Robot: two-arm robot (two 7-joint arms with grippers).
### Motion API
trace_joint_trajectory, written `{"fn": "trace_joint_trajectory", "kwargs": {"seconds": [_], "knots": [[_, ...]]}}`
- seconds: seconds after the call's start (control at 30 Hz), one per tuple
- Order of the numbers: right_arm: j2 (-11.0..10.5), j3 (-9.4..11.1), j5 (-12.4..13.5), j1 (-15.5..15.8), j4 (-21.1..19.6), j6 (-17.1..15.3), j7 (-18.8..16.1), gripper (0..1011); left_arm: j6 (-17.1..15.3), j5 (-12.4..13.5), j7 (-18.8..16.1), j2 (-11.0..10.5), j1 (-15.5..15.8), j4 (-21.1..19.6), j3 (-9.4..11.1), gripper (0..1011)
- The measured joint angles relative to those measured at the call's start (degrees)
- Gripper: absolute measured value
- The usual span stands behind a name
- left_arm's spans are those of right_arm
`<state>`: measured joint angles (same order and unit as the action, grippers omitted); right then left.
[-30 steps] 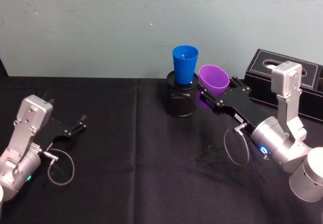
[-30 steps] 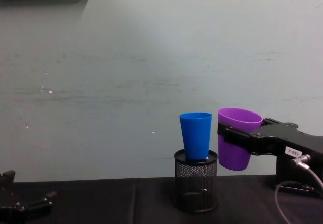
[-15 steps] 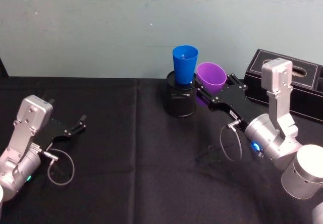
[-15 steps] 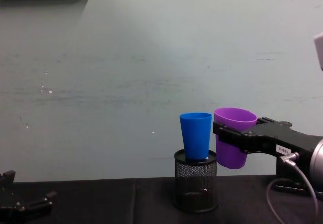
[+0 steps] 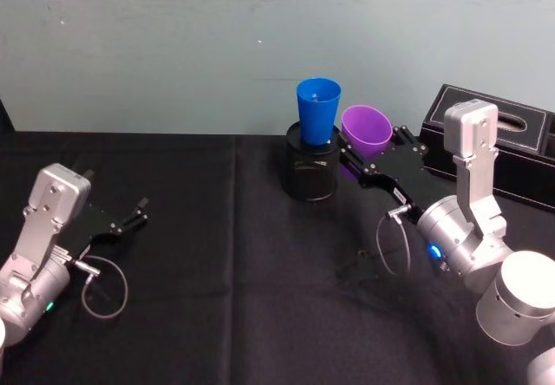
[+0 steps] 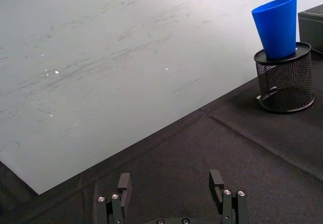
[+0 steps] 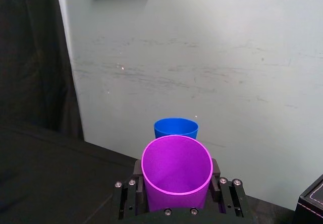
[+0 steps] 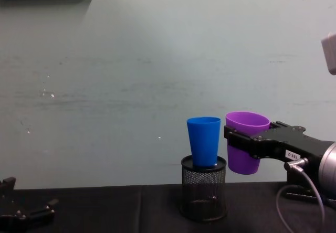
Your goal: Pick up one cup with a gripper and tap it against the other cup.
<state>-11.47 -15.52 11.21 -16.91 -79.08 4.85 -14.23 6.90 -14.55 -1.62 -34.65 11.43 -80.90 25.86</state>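
Observation:
The purple cup [image 8: 247,123] hangs upright in the air, with my right gripper [image 5: 365,153] shut on its sides; its fingers [image 7: 138,184] flank the cup [image 7: 176,171] in the right wrist view. The blue cup [image 8: 204,141] stands on the black mesh holder [image 8: 203,190] just left of the purple one, with a narrow gap between them in the chest view. In the head view the purple cup [image 5: 365,130] sits right beside the blue cup [image 5: 317,107]. The blue cup's rim [image 7: 175,128] shows just beyond the purple rim. My left gripper [image 6: 170,183] is held open above the table at the far left, apart from both.
A black box [image 5: 520,146] stands at the back right behind my right arm. The mesh holder [image 5: 310,172] sits on the black cloth near the grey wall. My left arm [image 5: 52,229] lies low at the table's left side.
My right gripper carried the purple cup left, close against the blue cup, then drew it back slightly to the right. The left arm has not moved.

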Motion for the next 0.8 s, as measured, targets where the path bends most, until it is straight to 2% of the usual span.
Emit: {"fn": "trace_joint_trajectory", "kwargs": {"seconds": [0.8], "knots": [[0.43, 0.20, -0.06, -0.17, 0.52, 0.33, -0.33, 732, 0.00, 0.00, 0.00, 0.00, 0.00, 0.00, 0.00, 1012]]}}
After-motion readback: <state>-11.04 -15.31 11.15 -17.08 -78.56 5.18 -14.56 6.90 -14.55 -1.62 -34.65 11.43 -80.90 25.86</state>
